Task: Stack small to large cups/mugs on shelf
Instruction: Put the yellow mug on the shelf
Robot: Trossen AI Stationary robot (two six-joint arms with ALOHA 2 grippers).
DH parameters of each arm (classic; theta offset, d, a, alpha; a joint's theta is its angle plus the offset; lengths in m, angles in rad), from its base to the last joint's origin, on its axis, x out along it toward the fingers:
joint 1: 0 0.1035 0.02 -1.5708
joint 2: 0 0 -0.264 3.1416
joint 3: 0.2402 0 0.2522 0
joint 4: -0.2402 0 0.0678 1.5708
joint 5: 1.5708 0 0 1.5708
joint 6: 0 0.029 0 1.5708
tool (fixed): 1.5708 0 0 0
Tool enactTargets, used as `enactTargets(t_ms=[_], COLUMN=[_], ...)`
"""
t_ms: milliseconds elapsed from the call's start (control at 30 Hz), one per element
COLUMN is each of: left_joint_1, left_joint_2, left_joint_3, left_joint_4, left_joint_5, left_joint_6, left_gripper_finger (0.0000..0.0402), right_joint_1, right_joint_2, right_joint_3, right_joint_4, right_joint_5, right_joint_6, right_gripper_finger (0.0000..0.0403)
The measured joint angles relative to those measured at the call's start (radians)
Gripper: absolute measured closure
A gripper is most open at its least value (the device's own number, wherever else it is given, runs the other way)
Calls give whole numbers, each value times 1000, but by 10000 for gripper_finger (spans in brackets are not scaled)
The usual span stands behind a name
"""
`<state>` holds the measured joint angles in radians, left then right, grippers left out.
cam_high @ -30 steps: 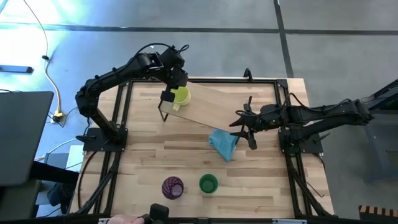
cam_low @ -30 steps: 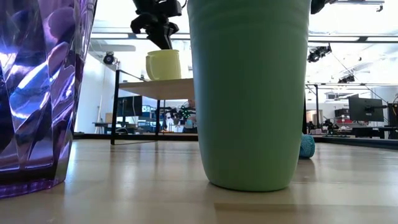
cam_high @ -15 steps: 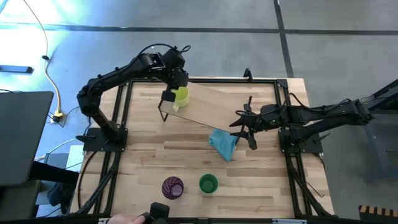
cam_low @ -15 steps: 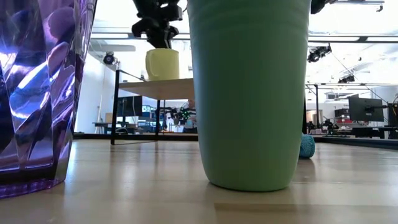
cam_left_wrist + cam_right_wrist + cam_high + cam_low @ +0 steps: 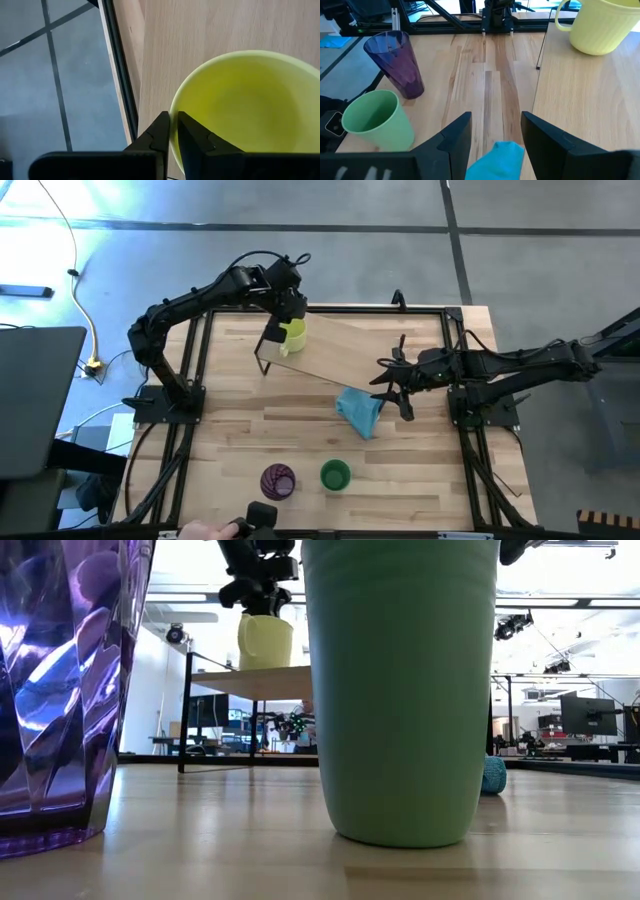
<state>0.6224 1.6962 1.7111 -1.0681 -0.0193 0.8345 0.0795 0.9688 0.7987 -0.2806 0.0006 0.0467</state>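
The small yellow mug (image 5: 292, 333) stands on the left end of the light wooden shelf (image 5: 350, 348), and it is tilted in the low view (image 5: 265, 640). My left gripper (image 5: 273, 332) is shut on the mug's rim. The green cup (image 5: 335, 474) and the purple ribbed tumbler (image 5: 278, 480) stand upright on the table near its front edge. My right gripper (image 5: 392, 385) is open beside the shelf's right end, just above the blue cloth (image 5: 360, 410). My left gripper pinches the mug's rim (image 5: 179, 97) with one finger (image 5: 192, 137) inside the mug and the other (image 5: 159, 134) outside. The fingers come from above, pointing down. The mug is tilted, its lower edge (image 5: 266, 666) at the shelf board.
The blue cloth (image 5: 497, 157) lies crumpled on the table between my right gripper's fingers and the shelf's edge. The shelf stands on thin black legs (image 5: 185, 710). A person's hand (image 5: 210, 531) with a dark object shows at the table's front edge.
My left gripper has moved a little with the mug's rim in its hold. The mug has turned and tipped on the shelf: its handle still shows in the low view, and its top stands higher while its base stays at the board.
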Motion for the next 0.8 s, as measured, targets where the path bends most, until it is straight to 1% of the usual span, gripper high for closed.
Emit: enactTargets(t_ms=[800], left_joint_1=[0], left_joint_2=[-11], left_joint_3=[-1], left_joint_4=[-27], left_joint_5=[8], left_joint_6=[-27], left_gripper_finger=[382], right_joint_1=[0], right_joint_2=[0], right_joint_3=[0], right_joint_4=[0], right_joint_5=[0], right_joint_6=[-1], right_gripper_finger=[240])
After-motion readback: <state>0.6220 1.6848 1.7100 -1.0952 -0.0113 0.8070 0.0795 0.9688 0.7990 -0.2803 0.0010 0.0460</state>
